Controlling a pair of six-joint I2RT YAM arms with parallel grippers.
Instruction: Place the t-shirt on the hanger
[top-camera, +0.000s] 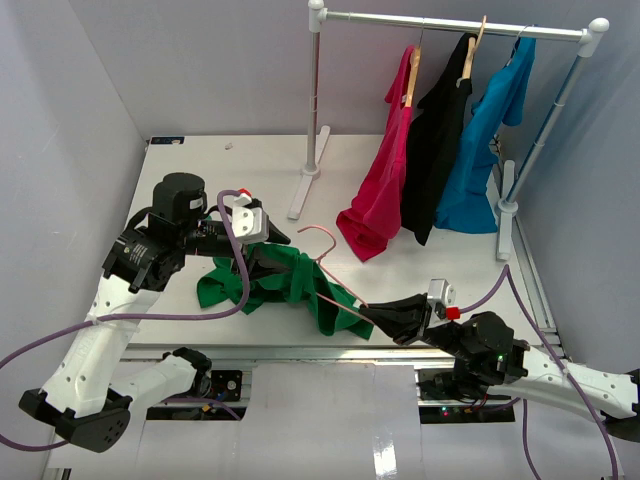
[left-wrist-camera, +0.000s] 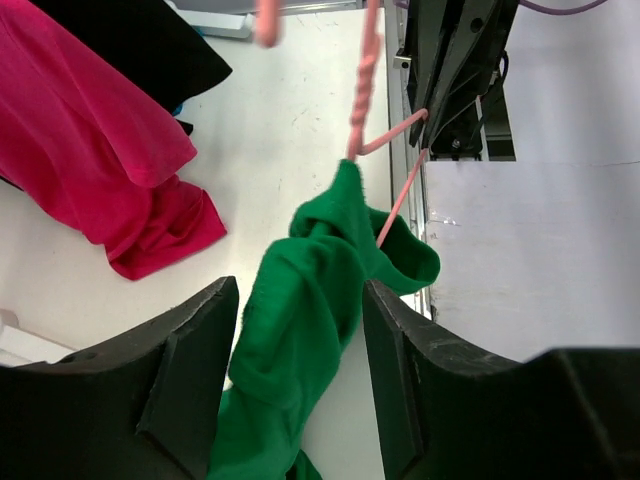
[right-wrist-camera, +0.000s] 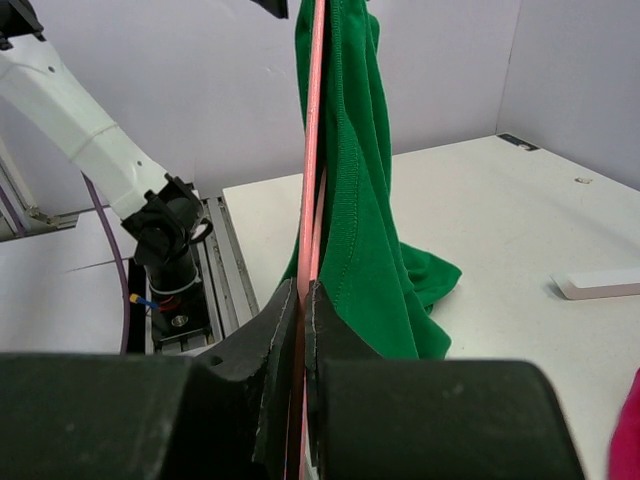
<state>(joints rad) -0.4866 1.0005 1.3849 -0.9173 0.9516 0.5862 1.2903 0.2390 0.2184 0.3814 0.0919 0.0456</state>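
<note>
The green t-shirt (top-camera: 290, 285) hangs above the table in front of the arms, with part of it draped over the pale pink wire hanger (top-camera: 322, 240). My right gripper (top-camera: 392, 318) is shut on the hanger's lower wire and holds it tilted up, hook towards the rack. In the right wrist view the hanger (right-wrist-camera: 312, 150) runs up from the closed gripper (right-wrist-camera: 303, 290) with the t-shirt (right-wrist-camera: 370, 200) hanging beside it. My left gripper (left-wrist-camera: 298, 290) is open, with a fold of the t-shirt (left-wrist-camera: 300, 340) between its spread jaws, not pinched. The hanger's twisted neck (left-wrist-camera: 362, 90) is ahead of it.
A white clothes rack (top-camera: 450, 22) stands at the back right, carrying a magenta-red shirt (top-camera: 385, 180), a black shirt (top-camera: 440, 140) and a turquoise shirt (top-camera: 485, 150). Its left foot (top-camera: 305, 190) rests on the table behind the hanger. The table's front edge is just below the t-shirt.
</note>
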